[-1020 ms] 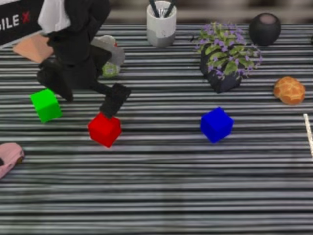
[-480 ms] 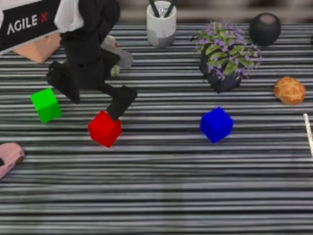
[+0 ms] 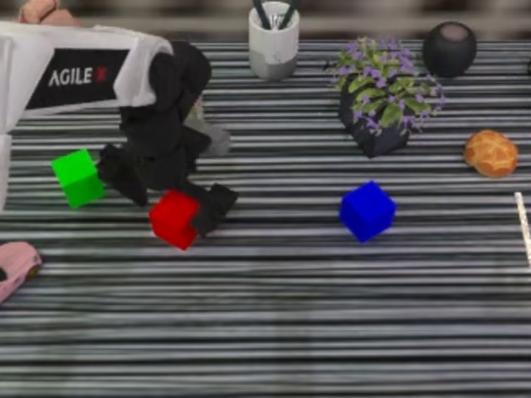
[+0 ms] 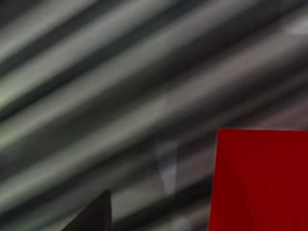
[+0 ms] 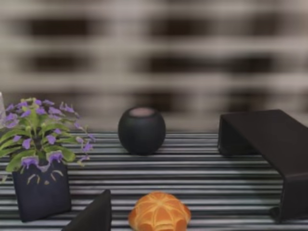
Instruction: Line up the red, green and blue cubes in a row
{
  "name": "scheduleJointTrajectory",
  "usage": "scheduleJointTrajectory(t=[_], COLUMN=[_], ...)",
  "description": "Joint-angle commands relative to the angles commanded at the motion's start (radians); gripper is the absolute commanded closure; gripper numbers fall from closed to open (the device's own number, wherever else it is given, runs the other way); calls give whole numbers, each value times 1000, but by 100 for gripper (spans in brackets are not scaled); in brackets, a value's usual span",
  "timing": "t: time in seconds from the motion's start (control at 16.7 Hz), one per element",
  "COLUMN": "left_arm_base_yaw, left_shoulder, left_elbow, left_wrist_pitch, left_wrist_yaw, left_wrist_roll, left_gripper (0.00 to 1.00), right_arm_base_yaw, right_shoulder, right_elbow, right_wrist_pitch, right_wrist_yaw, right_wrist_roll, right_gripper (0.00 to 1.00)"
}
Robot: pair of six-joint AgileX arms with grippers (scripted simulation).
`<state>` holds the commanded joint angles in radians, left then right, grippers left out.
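The red cube [image 3: 172,220] sits left of the table's middle. My left gripper [image 3: 170,192] is open and low over it, with one dark finger [image 3: 214,207] against its right side and the other [image 3: 123,170] behind it to the left. In the left wrist view the red cube [image 4: 260,178] fills the corner beside one finger [image 4: 94,216]. The green cube [image 3: 78,177] stands to the left, just beyond the gripper. The blue cube [image 3: 367,211] sits alone, right of the middle. My right gripper [image 5: 154,226] is outside the top view, open, with one finger [image 5: 94,214] showing.
Along the back stand a white pen cup [image 3: 274,41], a potted purple plant [image 3: 383,95] and a black sphere [image 3: 449,48]. A bread roll [image 3: 490,152] lies at the right, a pink object [image 3: 15,267] at the left edge. A black stand [image 5: 269,144] shows in the right wrist view.
My left arm has swung forward and dropped, bringing its open fingers down around the red cube. None of the cubes has moved.
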<state>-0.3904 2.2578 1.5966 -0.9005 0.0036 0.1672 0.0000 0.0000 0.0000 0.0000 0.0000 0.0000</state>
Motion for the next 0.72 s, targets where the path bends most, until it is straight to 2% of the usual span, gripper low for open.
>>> scheduleJointTrajectory(t=[0.36,0.72], left_arm_base_yaw=[0,0], left_shoulder=[26,26], left_elbow=[-33,-33], left_wrist_pitch=[51,51], left_wrist_yaw=[0,0], left_wrist_roll=[0,0], left_gripper=[0,45], right_arm_base_yaw=[0,0], right_shoulder=[0,0], right_elbow=[0,0], right_wrist_pitch=[0,0], right_wrist_yaw=[0,0], right_wrist_roll=[0,0], right_gripper=[0,0])
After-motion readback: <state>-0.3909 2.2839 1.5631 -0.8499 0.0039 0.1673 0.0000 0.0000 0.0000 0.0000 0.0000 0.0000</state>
